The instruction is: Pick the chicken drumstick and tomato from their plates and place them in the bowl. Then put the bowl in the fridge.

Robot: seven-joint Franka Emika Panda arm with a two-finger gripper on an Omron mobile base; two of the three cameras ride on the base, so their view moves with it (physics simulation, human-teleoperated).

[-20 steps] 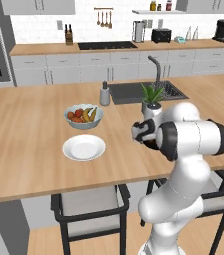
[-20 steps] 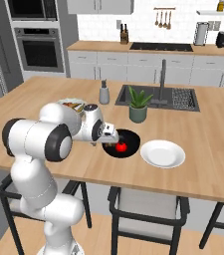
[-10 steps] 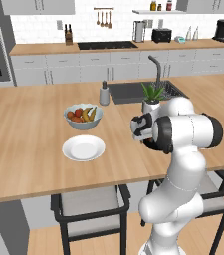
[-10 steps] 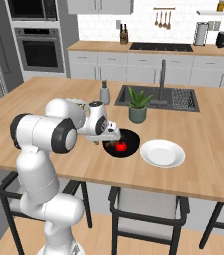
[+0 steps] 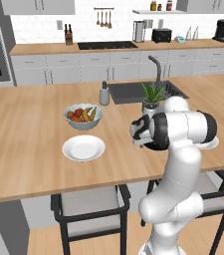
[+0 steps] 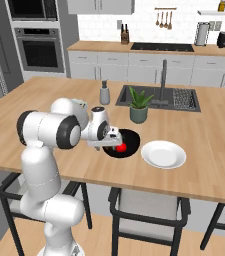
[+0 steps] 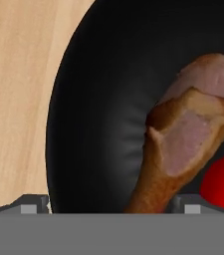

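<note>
We take the black bowl [image 6: 122, 145] on the wooden island counter [image 6: 44, 105] as our landmark. In the right base view it sits just in front of the potted plant [image 6: 139, 106], which stands at the near edge of the sink [image 6: 156, 97]. One white plate [image 6: 163, 153] lies just beside the bowl on the side away from the arm, bare of food.

Inside the bowl we see the tomato [image 6: 120, 147], a bright red spot near the middle. The hand view brings us close: the chicken drumstick [image 7: 183, 139] lies on the bowl's dark floor with its thick, meaty end toward the upper right of that view, and the tomato sits just beside it at the lower right edge.

Our gripper [image 6: 115, 142] hangs right over the bowl's near rim. In the hand view the two finger tips [image 7: 34, 205] stand far apart at the bottom, spread wide, with the narrow end of the drumstick passing between them; we cannot tell whether either tip touches it, and nothing is pinched.

In the left base view the arm's bulk hides the bowl. Well away from it across the counter lies the second white plate [image 5: 83, 148], bare too, with the grey-blue fruit bowl [image 5: 82, 115] just behind it. A small grey dispenser [image 5: 104, 93] stands at the sink's corner.
</note>
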